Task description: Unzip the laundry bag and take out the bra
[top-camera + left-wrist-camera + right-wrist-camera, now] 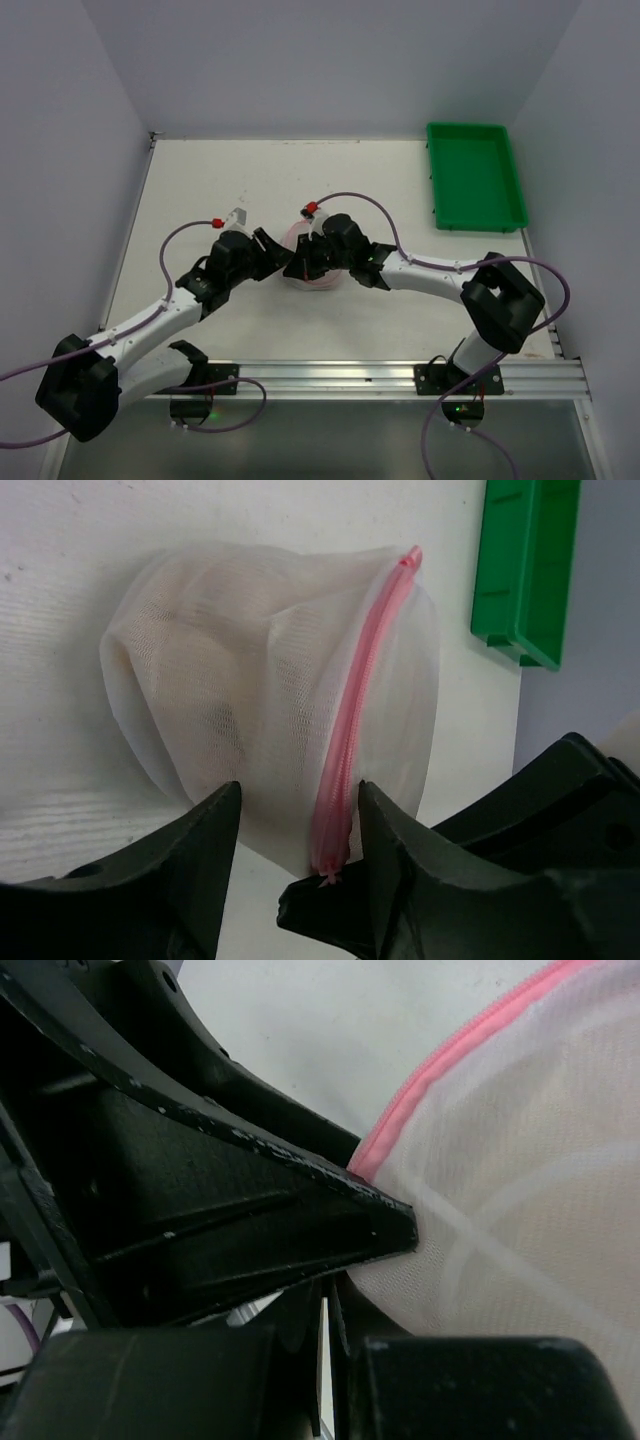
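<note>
Laundry bag (250, 670) lies zipped, bra (200, 650) a tan blur inside the mesh. Right gripper (327, 1310) clamps its pink zip end; left gripper (298, 792) gapes around it.

- We see a white table (200, 180) with a matt, faintly textured top, boxed in by pale walls at the left, back and right.
- On it, about midway across and a little toward the near side, lies the laundry bag (250, 680): a small rounded pouch of translucent white mesh resting on its side, its pink zip running over the curved edge.
- At the far right corner a green tray (475, 175) sits flat on the table, its long side running along the right wall, well apart from the bag.
- Along the near edge a metal rail (350, 378) runs across the table.
</note>
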Tool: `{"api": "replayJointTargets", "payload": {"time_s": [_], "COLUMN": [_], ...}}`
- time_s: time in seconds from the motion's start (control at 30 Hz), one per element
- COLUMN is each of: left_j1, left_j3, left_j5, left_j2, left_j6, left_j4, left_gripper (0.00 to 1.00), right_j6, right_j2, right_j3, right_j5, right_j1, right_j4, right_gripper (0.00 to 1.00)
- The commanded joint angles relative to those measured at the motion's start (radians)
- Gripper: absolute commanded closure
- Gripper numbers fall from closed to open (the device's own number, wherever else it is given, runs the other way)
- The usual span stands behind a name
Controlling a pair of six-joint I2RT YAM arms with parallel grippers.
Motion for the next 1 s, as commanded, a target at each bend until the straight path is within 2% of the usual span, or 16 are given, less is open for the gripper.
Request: {"api": "replayJointTargets", "payload": {"time_s": [0.0,0.07,0.1,0.2,0.3,0.37,0.5,0.63,0.73,0.77,0.8,0.83,0.87,0.93,0.97], "left_j1": [-0.056,-0.062,-0.062,-0.056,-0.025,0.025,0.085,0.122,0.137,0.137,0.137,0.139,0.139,0.139,0.139], "left_j3": [0.042,0.050,0.052,0.064,0.087,0.091,0.133,0.249,0.309,0.324,0.340,0.366,0.381,0.386,0.368], "left_j5": [-0.015,-0.044,-0.054,-0.115,-0.147,-0.100,0.001,0.067,0.124,0.135,0.132,0.132,0.129,0.124,0.111], "left_j2": [0.045,0.060,0.068,0.057,0.045,0.045,0.095,0.192,0.240,0.249,0.261,0.264,0.269,0.255,0.240], "left_j6": [-0.025,-0.028,-0.028,-0.003,0.057,0.090,0.201,0.342,0.412,0.429,0.431,0.426,0.411,0.390,0.362], "left_j4": [0.073,0.076,0.074,0.050,0.027,0.028,0.030,-0.033,0.007,0.007,0.037,0.036,0.029,-0.024,-0.018], "left_gripper": [0.47,0.56,0.73,1.00,1.00,1.00,1.00,1.00,0.86,0.77,0.58,0.47,0.23,0.07,0.02], "right_j6": [0.007,-0.002,-0.007,-0.043,-0.105,-0.119,-0.100,-0.148,-0.120,-0.113,-0.109,-0.096,-0.091,-0.065,-0.056], "right_j2": [-0.009,-0.037,-0.049,-0.119,-0.211,-0.253,-0.339,-0.402,-0.388,-0.353,-0.327,-0.298,-0.234,-0.169,-0.140], "right_j3": [0.023,0.005,-0.002,-0.049,-0.130,-0.201,-0.292,-0.269,-0.233,-0.192,-0.165,-0.137,-0.079,-0.019,0.039], "right_j5": [0.030,0.048,0.050,0.097,0.178,0.182,0.050,0.007,-0.107,-0.122,-0.127,-0.128,-0.128,-0.128,-0.127], "right_j1": [0.008,0.008,0.008,0.004,-0.015,-0.064,-0.209,-0.220,-0.206,-0.181,-0.164,-0.151,-0.121,-0.092,-0.067], "right_j4": [0.042,0.030,0.019,-0.035,-0.090,-0.114,-0.140,-0.223,-0.168,-0.147,-0.138,-0.128,-0.109,-0.084,-0.064], "right_gripper": [1.00,1.00,1.00,1.00,1.00,1.00,1.00,1.00,1.00,1.00,1.00,1.00,1.00,1.00,1.00]}}
